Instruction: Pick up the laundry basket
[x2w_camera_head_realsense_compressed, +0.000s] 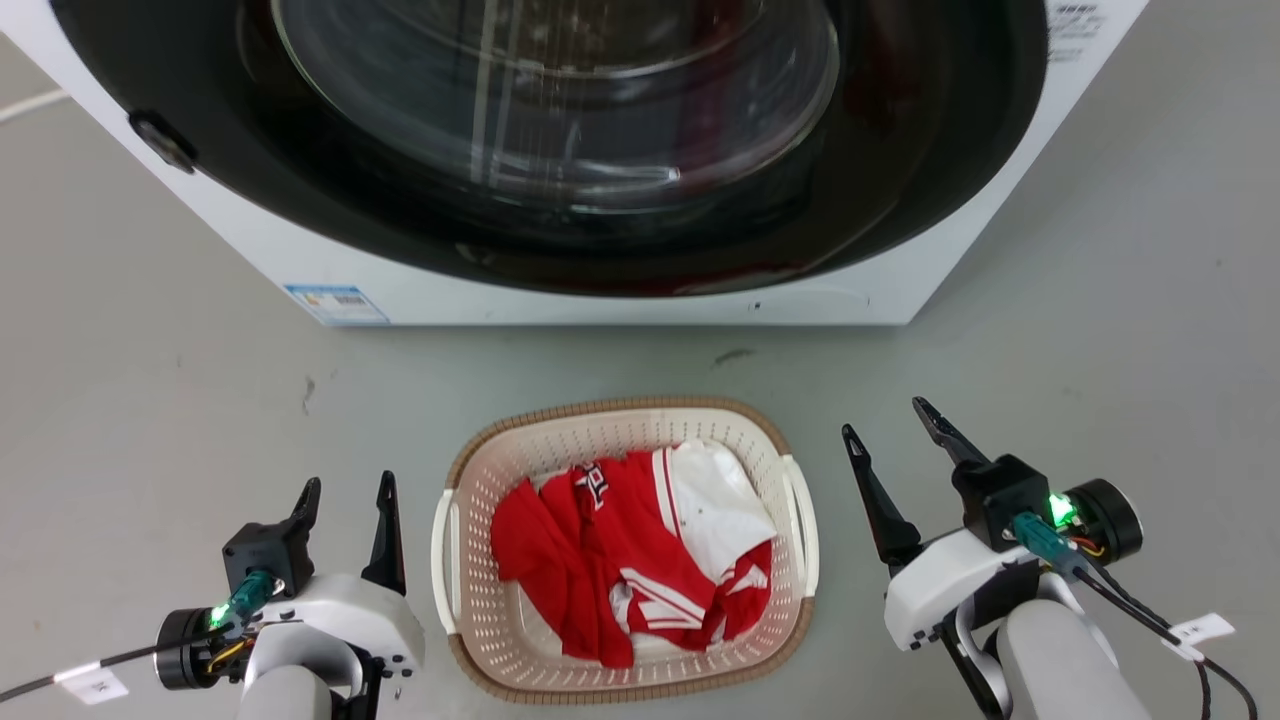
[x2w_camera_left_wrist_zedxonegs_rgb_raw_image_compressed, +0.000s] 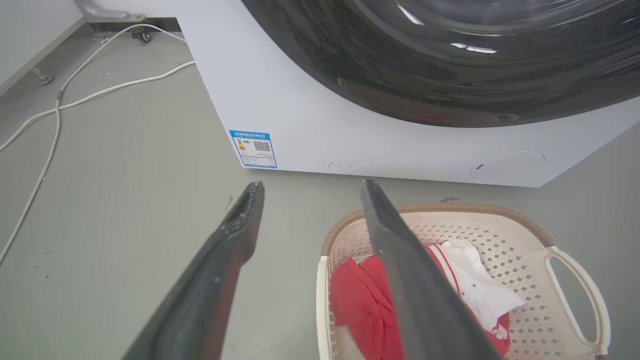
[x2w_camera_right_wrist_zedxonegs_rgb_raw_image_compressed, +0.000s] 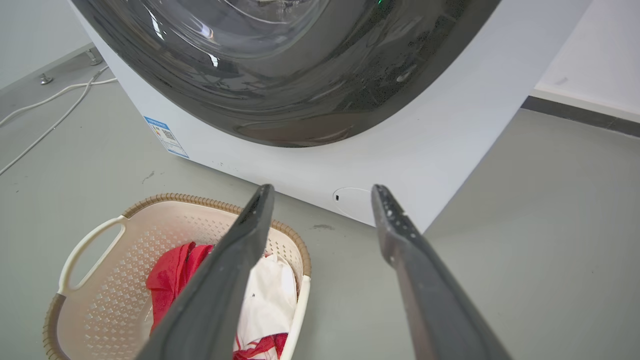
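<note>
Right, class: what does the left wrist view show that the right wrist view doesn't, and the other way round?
Left wrist view: the open left tool and the right handle loop.
Right wrist view: the open right tool, the left handle loop and a dark skirting strip under a white wall.
Shared: the washing machine, its blue label, white cables on the floor, and the laundry basket holding red and white clothes.

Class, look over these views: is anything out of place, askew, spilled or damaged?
Nothing stands out. The laundry basket sits level on the floor, clothes inside; the left gripper and right gripper flank it, open.
</note>
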